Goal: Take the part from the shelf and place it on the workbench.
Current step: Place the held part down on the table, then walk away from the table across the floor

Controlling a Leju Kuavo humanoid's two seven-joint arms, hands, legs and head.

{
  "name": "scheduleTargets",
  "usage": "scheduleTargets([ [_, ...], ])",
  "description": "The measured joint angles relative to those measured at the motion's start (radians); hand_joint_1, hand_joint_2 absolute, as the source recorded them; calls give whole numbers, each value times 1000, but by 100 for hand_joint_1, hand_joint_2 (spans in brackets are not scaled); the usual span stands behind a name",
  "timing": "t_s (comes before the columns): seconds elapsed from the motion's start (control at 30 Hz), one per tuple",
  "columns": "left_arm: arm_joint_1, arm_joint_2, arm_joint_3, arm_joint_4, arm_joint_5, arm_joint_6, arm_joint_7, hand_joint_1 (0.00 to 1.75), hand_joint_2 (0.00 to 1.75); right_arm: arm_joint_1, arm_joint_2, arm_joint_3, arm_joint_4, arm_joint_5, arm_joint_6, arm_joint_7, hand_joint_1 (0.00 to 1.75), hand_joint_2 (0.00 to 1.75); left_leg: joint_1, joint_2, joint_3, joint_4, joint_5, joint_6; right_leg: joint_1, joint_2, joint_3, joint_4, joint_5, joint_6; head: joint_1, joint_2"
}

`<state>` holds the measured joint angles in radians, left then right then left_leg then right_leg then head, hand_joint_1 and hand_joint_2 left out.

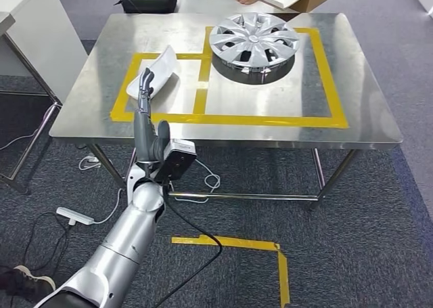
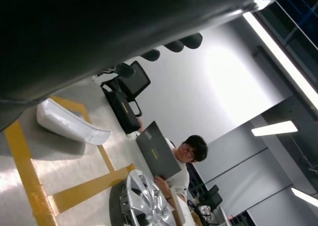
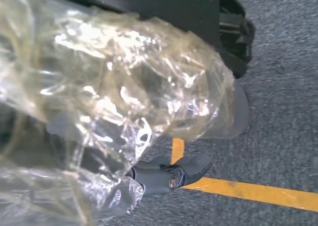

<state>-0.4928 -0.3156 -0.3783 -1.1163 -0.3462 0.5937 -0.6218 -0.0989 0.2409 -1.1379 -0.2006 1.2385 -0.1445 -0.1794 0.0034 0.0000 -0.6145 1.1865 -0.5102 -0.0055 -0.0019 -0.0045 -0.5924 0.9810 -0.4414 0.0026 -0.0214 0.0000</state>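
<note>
I judged placement complete: the white part (image 1: 155,74) lay in the left taped bay of the surface (image 1: 357,128), my left robot hand (image 1: 145,91) empty, fingers extended beside it; retraction appeared next.

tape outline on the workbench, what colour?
Yellow tape; the head view shows it best.
</note>
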Motion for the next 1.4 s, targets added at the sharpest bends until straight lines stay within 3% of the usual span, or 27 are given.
scheduleTargets([
  [0.07,-1,-3,-1,0,0,0,-2,0,0,-1,3,0,0,0,-1,0,0,0,-5,0,90,-130,4,14,4,0,-18,10,12,7,1,0],
  [0.1,-1,-4,-1,0,1,1,-2,0,0,-2,4,0,0,-1,-1,0,0,0,-7,0,116,-173,-5,19,5,0,-23,13,18,13,0,0],
  [0.2,1,-6,-2,0,1,1,-4,0,0,-2,5,0,0,-2,-1,1,0,0,-7,1,115,-204,0,32,3,0,-38,17,30,31,0,0],
  [0.27,3,-8,-4,0,1,3,-5,0,0,-1,5,0,0,-2,-1,2,0,0,-3,4,97,-210,22,46,1,2,-64,66,-25,41,2,0],
  [0.33,9,-8,-6,0,1,8,-7,0,0,-1,5,0,0,-2,-1,2,0,0,-3,5,73,-210,43,52,-2,3,-103,185,-118,49,3,0],
  [0.37,15,-8,-7,0,1,12,-8,0,0,-1,5,0,0,-2,-1,1,0,0,-4,6,59,-209,53,52,-3,3,-116,246,-147,52,3,0],
  [0.4,22,-8,-7,0,1,15,-9,0,0,-1,5,0,0,-2,-1,1,0,0,-4,6,46,-209,63,52,-4,3,-118,286,-155,55,3,0],
  [0.43,29,-8,-7,0,1,17,-10,0,0,-1,5,0,0,-2,-1,1,0,0,-4,7,32,-207,73,50,-5,3,-105,294,-141,56,3,0],
  [0.47,35,-8,-7,0,1,19,-12,0,0,-1,5,0,0,-2,-1,0,0,0,-4,7,20,-206,83,48,-6,3,-73,265,-114,57,3,0],
  [0.53,42,-9,-8,-1,0,24,-14,0,0,-3,5,0,0,-2,-1,0,0,0,-6,6,-1,-201,99,41,-7,3,31,133,-77,54,3,0],
  [0.6,47,-9,-8,-4,-3,31,-17,0,0,-5,5,0,0,-2,-1,-1,0,0,-9,5,-13,-196,113,31,-7,4,111,15,-86,49,2,0],
  [0.63,51,-9,-9,-5,-4,33,-18,0,0,-5,5,0,0,-2,-1,-1,0,0,-10,5,-16,-196,120,26,-5,5,126,-11,-93,44,2,0],
  [0.7,61,-8,-10,-10,-6,35,-18,0,0,-3,5,0,0,-3,-1,-2,0,0,-8,5,-21,-194,129,15,-5,4,113,-17,-85,28,2,0],
  [0.73,66,-6,-10,-12,-7,35,-18,0,0,-2,5,0,0,-3,-1,-2,0,0,-7,4,-27,-183,113,9,-6,2,107,-17,-77,18,0,0],
  [0.8,74,-3,-10,-14,-7,35,-18,0,0,-3,6,0,1,-3,-1,-1,0,0,-4,2,-52,-108,27,-2,-8,-1,89,-19,-55,0,-4,0],
  [0.87,80,0,-10,-15,-6,35,-18,0,0,-3,6,0,1,-3,-2,-1,0,0,-1,2,-81,19,-65,-9,-7,-1,62,-17,-33,-6,-7,0],
  [0.9,83,2,-10,-15,-5,35,-18,0,0,-3,6,0,1,-4,-2,-2,0,0,0,2,-85,67,-80,-11,-6,-2,47,-14,-23,-6,-7,0],
  [0.93,88,3,-10,-16,-3,35,-18,0,0,-2,6,0,1,-5,-2,-2,0,0,0,2,-77,88,-72,-11,-6,-2,31,-11,-13,-5,-7,0],
  [0.97,94,5,-10,-20,0,35,-18,0,0,-2,6,0,1,-6,-2,-2,0,0,0,2,-53,75,-48,-9,-6,-2,15,-6,-5,-4,-8,0],
  [1.03,109,6,-10,-35,14,35,-19,0,0,-2,6,0,1,-10,-2,-4,0,0,-1,2,37,-36,-4,0,-4,-1,-11,5,8,1,-8,0],
  [1.1,130,7,-8,-57,33,38,-21,0,0,-2,6,0,1,-17,-2,-10,0,0,-3,2,118,-158,-7,11,0,0,-27,14,20,9,-7,0],
  [1.13,145,9,-5,-68,44,41,-22,0,0,-2,6,0,1,-21,-3,-17,0,0,-6,2,135,-189,-16,15,0,0,-32,16,27,15,-7,0],
  [1.2,188,17,10,-85,67,49,-23,0,0,2,6,-1,1,-29,-4,-30,0,0,-6,4,133,-206,-9,25,-2,1,-38,15,40,26,-8,0],
  [1.23,211,21,19,-90,76,51,-24,0,0,4,6,-3,1,-32,-4,-34,0,0,-4,6,127,-209,1,31,-3,1,-44,21,31,31,-8,0],
  [1.3,247,28,37,-97,88,52,-26,0,0,10,5,-6,0,-37,-4,-38,0,0,0,9,106,-214,24,44,-6,3,-71,83,-42,40,-7,0],
  [1.37,279,35,59,-99,98,50,-27,0,0,12,5,-8,0,-41,-4,-39,0,0,-2,10,77,-213,46,48,-7,3,-104,210,-137,47,-4,0],
  [1.4,298,39,75,-99,103,49,-28,0,0,12,5,-8,0,-43,-4,-39,0,0,-2,11,63,-213,57,47,-8,3,-111,266,-157,49,-5,0],
])
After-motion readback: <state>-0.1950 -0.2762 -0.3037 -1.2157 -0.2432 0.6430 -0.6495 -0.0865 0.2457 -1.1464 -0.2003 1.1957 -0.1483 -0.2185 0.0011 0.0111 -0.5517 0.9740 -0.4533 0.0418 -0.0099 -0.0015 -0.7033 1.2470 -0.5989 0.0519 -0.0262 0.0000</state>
